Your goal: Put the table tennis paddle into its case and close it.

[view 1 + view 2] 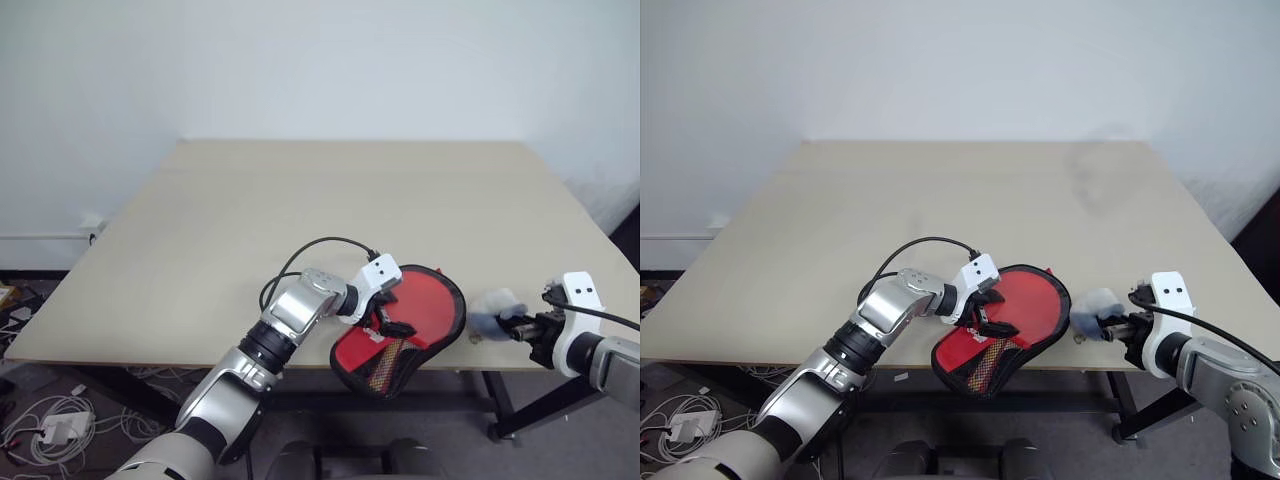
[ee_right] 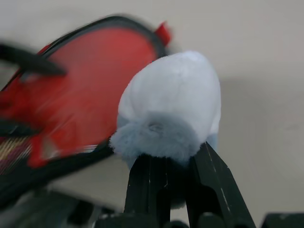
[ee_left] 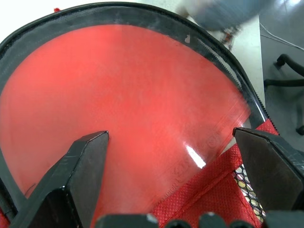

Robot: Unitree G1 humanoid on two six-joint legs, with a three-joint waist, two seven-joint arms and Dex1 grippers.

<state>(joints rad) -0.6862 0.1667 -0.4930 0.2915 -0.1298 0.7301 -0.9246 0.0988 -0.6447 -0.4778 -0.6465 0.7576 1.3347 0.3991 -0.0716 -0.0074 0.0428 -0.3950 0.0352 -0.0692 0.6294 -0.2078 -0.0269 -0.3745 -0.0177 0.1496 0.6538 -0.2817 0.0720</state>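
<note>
The case [image 1: 352,357] lies at the table's front edge, with its cover down over the paddle and its narrow end hanging past the edge. Inside it lies the table tennis paddle [image 1: 432,306], red face up, ringed by the black zipper rim [image 3: 142,10]. The case's red mesh flap [image 3: 223,180] covers the handle end. My left gripper [image 3: 170,134] hovers open just above the red face, one finger [image 3: 88,156] to each side. To the right of the case, my right gripper [image 1: 512,326] is shut on a grey-blue plush toy [image 2: 175,95], held near the table's edge.
The beige table [image 1: 300,210] stretches bare behind the case up to a white wall. Cables and a power adapter [image 1: 55,425] lie on the floor at the lower left. A chair base [image 3: 287,71] stands on the floor beyond the table's edge.
</note>
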